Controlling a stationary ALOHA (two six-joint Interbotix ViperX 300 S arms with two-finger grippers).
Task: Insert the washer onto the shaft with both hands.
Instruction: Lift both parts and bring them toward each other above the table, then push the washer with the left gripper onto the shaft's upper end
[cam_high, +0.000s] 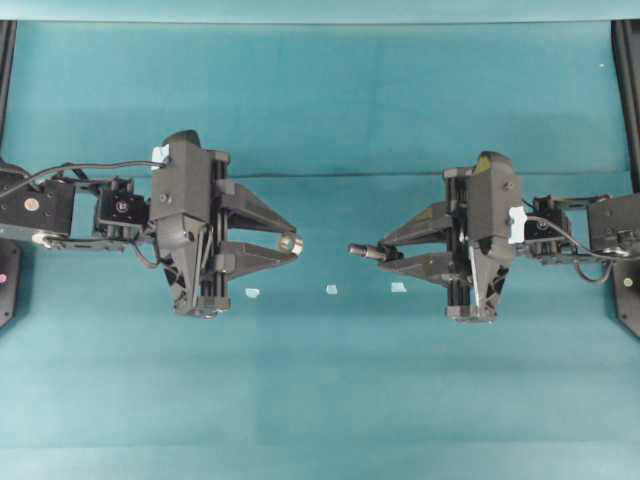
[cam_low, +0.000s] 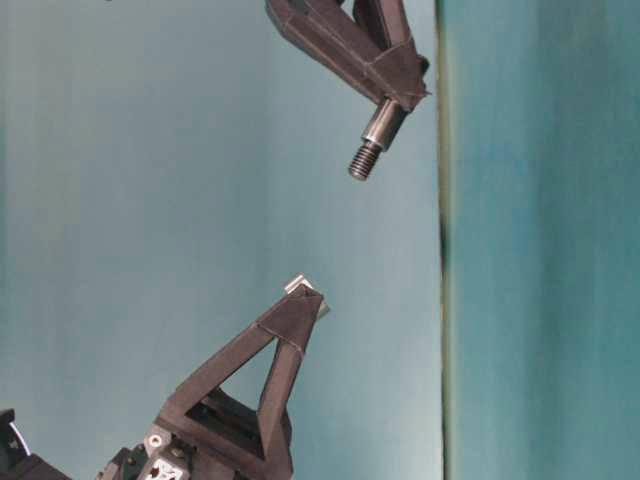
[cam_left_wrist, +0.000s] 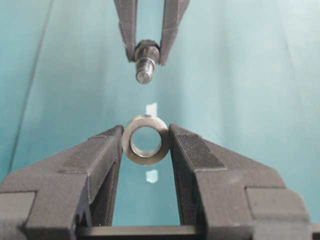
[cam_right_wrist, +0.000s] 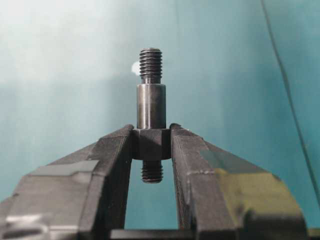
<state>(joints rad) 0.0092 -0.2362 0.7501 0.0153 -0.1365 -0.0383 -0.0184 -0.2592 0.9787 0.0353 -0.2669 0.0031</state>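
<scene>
The washer (cam_left_wrist: 145, 139), a silvery ring with an open centre, is pinched at its rim by my left gripper (cam_left_wrist: 145, 142), its hole facing the other arm. In the overhead view the washer (cam_high: 290, 242) sits at the left gripper's (cam_high: 291, 243) tips. My right gripper (cam_right_wrist: 151, 142) is shut on the shaft (cam_right_wrist: 151, 107) at its thick collar, threaded end pointing away. Overhead, the shaft (cam_high: 364, 251) sticks out of the right gripper (cam_high: 383, 253) toward the washer with a gap between them. In the left wrist view the shaft (cam_left_wrist: 145, 62) hangs ahead, roughly in line with the ring.
Three small pale tape bits (cam_high: 331, 290) lie in a row on the teal cloth (cam_high: 320, 400) below the grippers. Black frame posts (cam_high: 628, 90) stand at the table's side edges. Both arms hover above the cloth.
</scene>
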